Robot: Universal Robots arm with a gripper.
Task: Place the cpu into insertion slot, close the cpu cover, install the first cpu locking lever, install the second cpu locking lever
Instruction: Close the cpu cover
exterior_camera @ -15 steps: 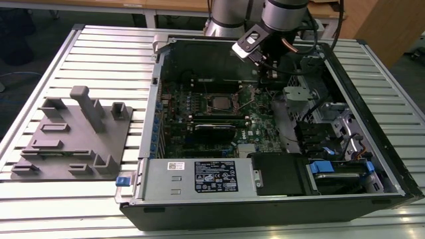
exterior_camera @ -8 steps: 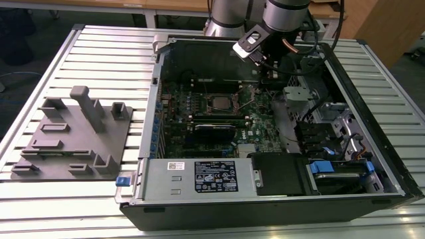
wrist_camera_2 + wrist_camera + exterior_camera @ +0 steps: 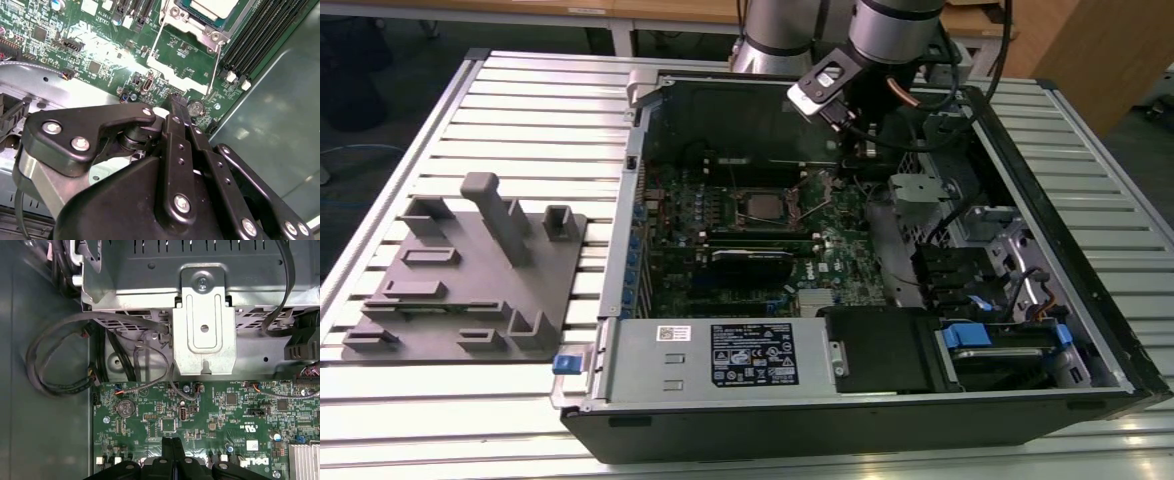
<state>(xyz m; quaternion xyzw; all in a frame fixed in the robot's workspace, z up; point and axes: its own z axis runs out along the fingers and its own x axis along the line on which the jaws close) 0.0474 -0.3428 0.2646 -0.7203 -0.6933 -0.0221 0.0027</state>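
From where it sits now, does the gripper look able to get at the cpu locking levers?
Probably yes. The gripper, shut, hangs over bare circuit board close to the cpu. The two thin wire levers stand raised on the gripper's side of it, with nothing showing between them.

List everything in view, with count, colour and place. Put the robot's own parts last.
table: one, silver, slatted, under everything
computer case: one, black, open, on the table
fixture tray: one, grey, at the exterior view's left of the case
circuit board: one, green, inside the case
cpu: one, silver-grey, seated in its socket
locking levers: two, bare metal, beside the socket
power supply: one, silver, in the case
coin battery: one, silver, on the board
arm: one, grey, reaching into the case
tool: one, black, shut, over the board
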